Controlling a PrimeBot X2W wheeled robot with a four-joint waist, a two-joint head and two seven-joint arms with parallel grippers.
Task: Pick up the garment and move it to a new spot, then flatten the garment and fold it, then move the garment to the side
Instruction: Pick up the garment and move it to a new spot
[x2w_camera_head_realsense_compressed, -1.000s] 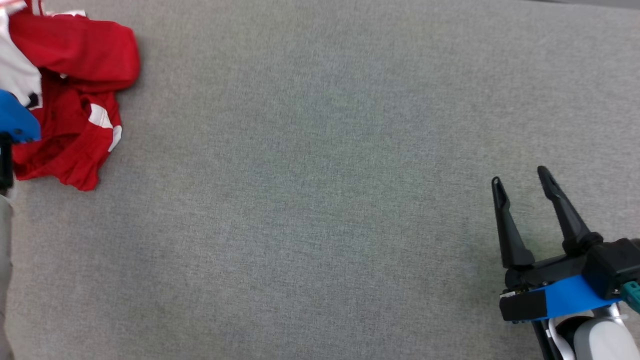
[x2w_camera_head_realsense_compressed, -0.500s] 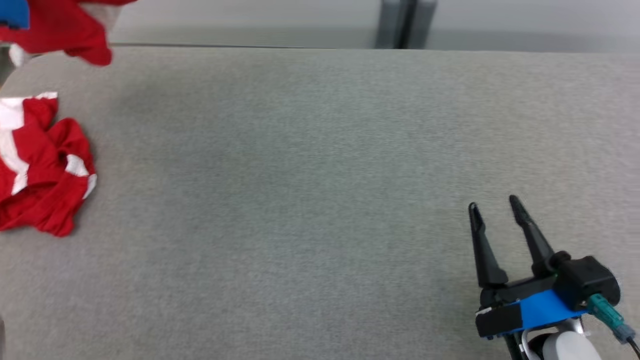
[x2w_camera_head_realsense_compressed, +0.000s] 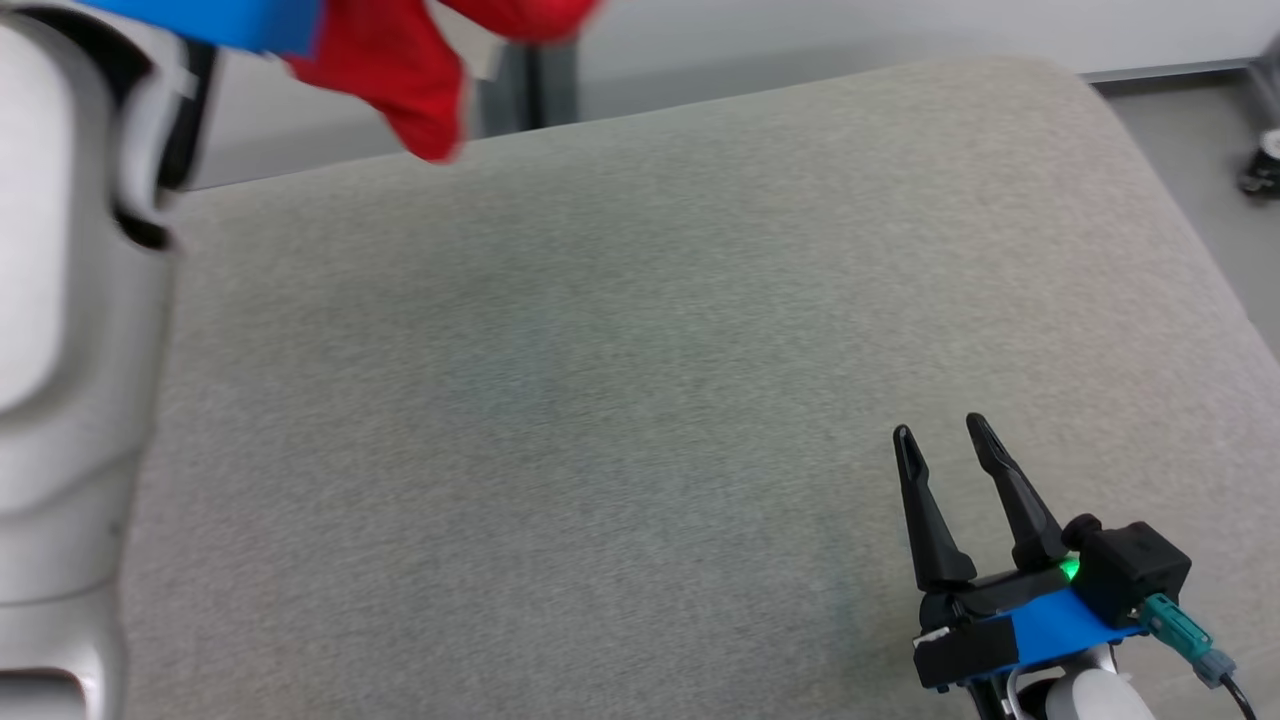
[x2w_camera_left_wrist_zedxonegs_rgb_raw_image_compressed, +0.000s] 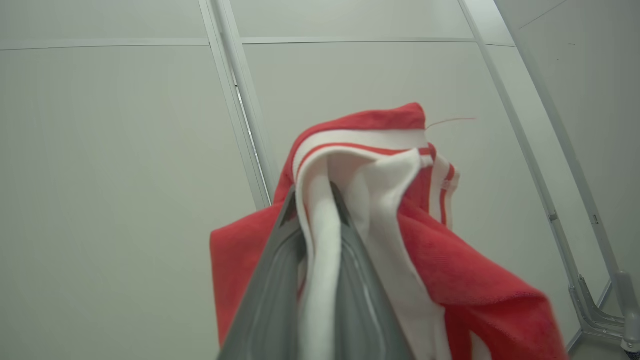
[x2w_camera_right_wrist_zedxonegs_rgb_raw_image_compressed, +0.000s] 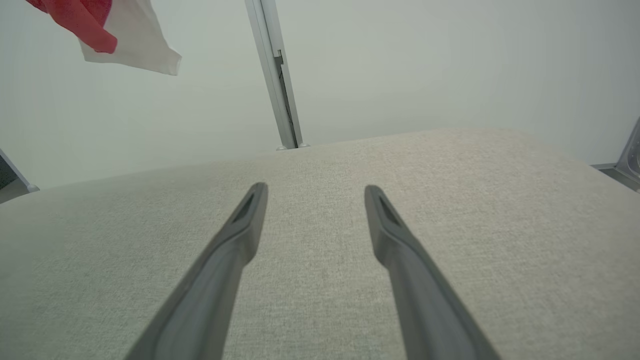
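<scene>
The red-and-white garment (x2w_camera_head_realsense_compressed: 400, 70) hangs bunched in the air above the far left of the grey padded bench (x2w_camera_head_realsense_compressed: 640, 350), clear of its surface. A white-striped fold is clamped between the fingers of the left gripper (x2w_camera_left_wrist_zedxonegs_rgb_raw_image_compressed: 312, 195), and the loose end trails downward. The right gripper (x2w_camera_head_realsense_compressed: 939, 428), jaws apart and holding nothing, sits low over the bench's near right, well apart from the cloth. Setting the garment down likely means the left arm carrying it rightward and down.
</scene>
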